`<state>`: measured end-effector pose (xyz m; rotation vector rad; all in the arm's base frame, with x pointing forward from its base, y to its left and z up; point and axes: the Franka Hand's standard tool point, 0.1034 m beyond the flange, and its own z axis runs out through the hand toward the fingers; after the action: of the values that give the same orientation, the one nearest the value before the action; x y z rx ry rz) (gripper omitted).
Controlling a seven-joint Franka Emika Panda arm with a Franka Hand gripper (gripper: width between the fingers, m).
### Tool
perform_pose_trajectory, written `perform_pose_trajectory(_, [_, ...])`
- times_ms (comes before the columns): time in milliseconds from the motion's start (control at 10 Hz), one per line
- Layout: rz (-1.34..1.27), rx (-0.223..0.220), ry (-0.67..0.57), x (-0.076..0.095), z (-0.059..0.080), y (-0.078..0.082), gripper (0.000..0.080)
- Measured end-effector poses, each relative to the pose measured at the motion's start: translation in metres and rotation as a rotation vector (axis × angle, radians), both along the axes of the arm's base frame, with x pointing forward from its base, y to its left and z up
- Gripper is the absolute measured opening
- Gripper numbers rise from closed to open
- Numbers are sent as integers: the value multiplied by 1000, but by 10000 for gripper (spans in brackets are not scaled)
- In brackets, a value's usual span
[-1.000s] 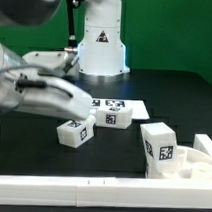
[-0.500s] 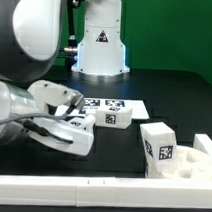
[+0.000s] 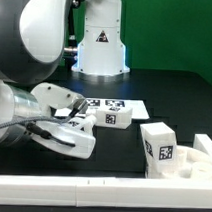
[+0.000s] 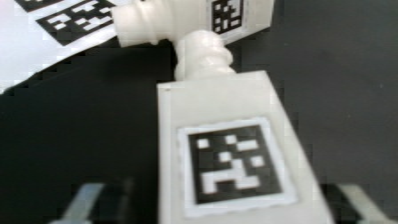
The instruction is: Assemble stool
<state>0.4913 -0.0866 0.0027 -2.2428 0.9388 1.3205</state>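
Now | leg (image 4: 222, 135) between gripper (image 4: 214, 203) jaws | gap on both sides

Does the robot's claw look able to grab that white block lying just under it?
Probably yes. In the wrist view the block lies uncovered inside the open gripper, a finger on each side of it. A second block sits by its peg end, clear of the fingers.

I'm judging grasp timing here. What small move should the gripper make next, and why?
Probably close the fingers on the leg. In the wrist view the gripper is open and straddles this tagged leg. A dark gap shows on each side between finger and leg, so the leg looks lined up between the fingers but is not yet held.
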Motion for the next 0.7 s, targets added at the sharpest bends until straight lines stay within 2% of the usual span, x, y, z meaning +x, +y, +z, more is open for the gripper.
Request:
perform_pose_trajectory(100, [1,-1,-3,1,2,0,331])
perform_pose_trajectory(200, [14,-6,-28,9,16,1,333])
perform_pose_trajectory(300, [19,-3,-49,16,36,4,333])
perform_pose_trajectory(400, [30,-6,-94,28,64,10,333])
perform_pose_trajectory(500, [66,-72,-186,39,90,15,333])
perform_pose_trajectory(600, [102,-120,-246,41,100,19,333])
perform_pose_trajectory(700, [93,-154,-290,43,96,19,333])
